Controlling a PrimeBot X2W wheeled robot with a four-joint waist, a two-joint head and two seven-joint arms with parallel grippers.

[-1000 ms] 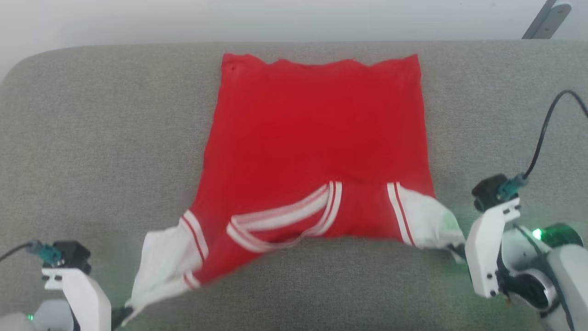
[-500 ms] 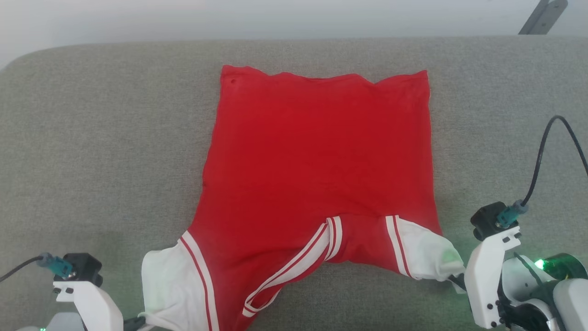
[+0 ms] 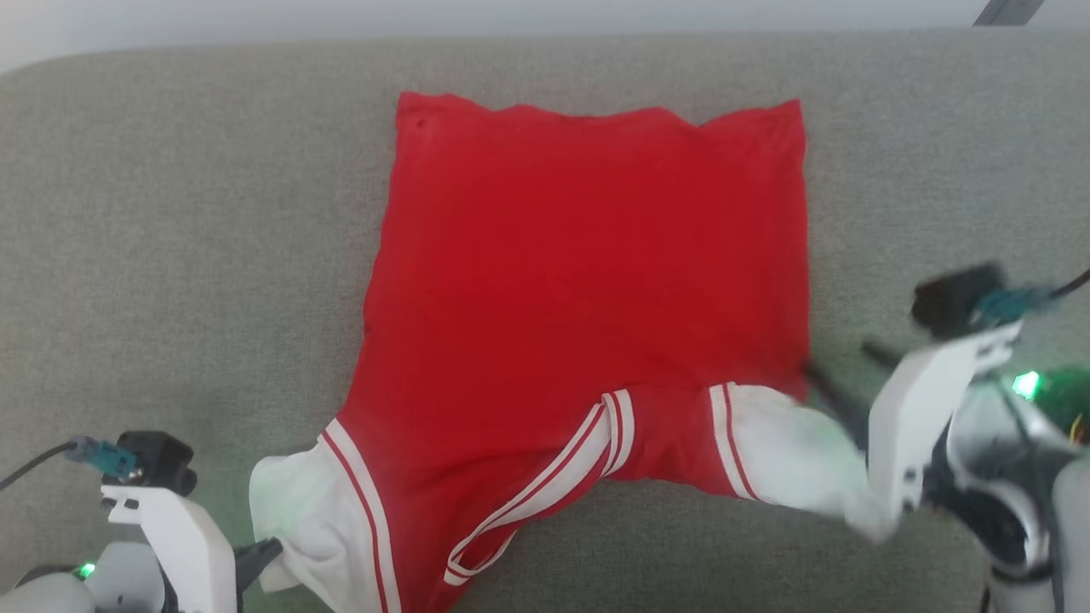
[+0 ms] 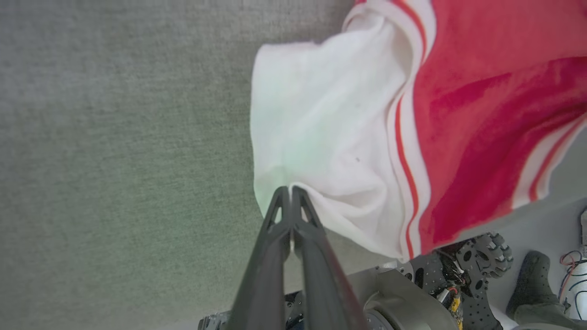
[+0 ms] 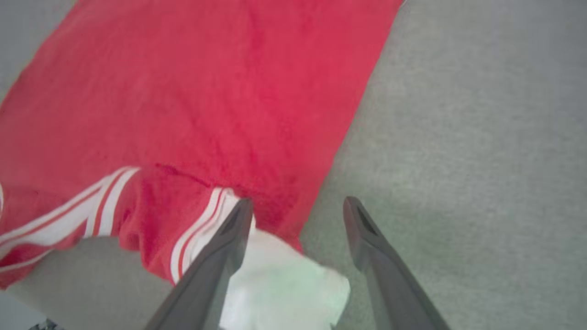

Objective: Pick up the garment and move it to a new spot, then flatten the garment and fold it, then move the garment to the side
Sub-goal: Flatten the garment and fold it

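The garment (image 3: 588, 272) lies spread on the grey padded surface, plain red side up, hem at the far end and white sleeves toward me. Its lettering is hidden. My left gripper (image 3: 266, 552) is at the lower left, shut on the edge of the left white sleeve (image 4: 321, 137); the left wrist view shows its fingertips (image 4: 280, 195) pinched together on the cloth. My right gripper (image 3: 834, 358) is blurred at the right, open, just above the right white sleeve (image 3: 792, 443). In the right wrist view, my right gripper (image 5: 298, 205) is spread, and the sleeve (image 5: 284, 284) lies loose below it.
The grey padded surface (image 3: 170, 255) has free room left and right of the garment. Its near edge runs under the collar, and the robot base (image 4: 440, 284) shows beyond it. A grey metal bracket (image 3: 1009, 10) sticks up at the far right.
My right gripper has opened, let go of the right sleeve and swung up and away from it. The left gripper keeps its hold. The head camera has shifted.
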